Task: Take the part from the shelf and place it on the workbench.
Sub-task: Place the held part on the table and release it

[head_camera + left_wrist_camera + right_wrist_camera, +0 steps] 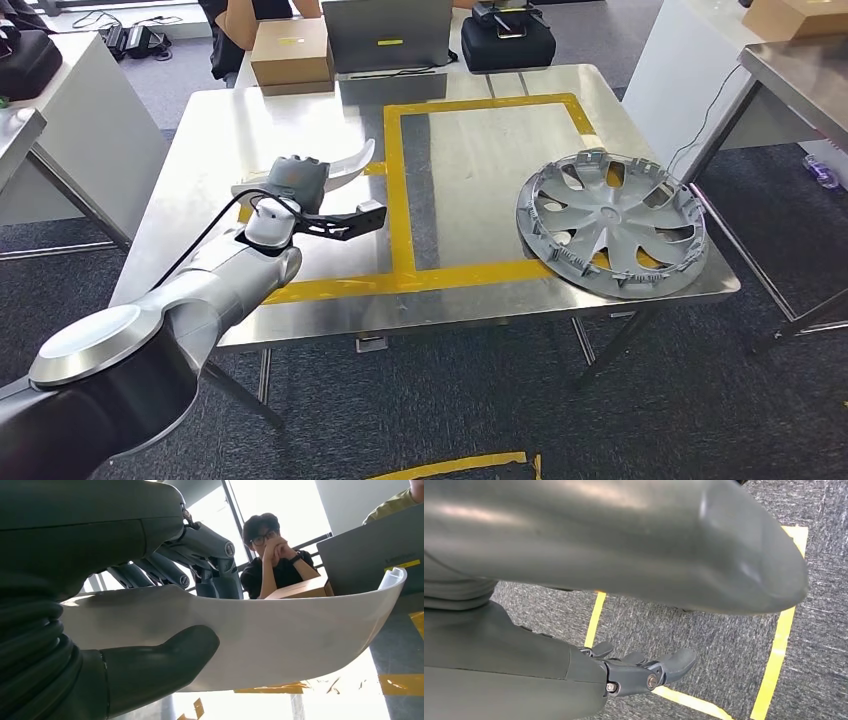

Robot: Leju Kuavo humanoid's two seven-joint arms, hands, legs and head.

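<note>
L hand (290, 182) grips curved white part (352, 160) over bench (200, 150), left of yellow tape (397, 190). Hubcap (612, 220) flat at bench's right edge. R hand (644, 670) hangs over carpet (734, 645), fingers apart, holding nothing.

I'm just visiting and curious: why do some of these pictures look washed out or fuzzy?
Head view: evenly lit and sharp, with soft glare on the steel workbench. Left wrist view: the windows behind the seated person are blown out white, leaving the left robot hand dark against its pale curved part. Right wrist view: the carpet is sharp, but the nearby grey cover looks soft.
</note>
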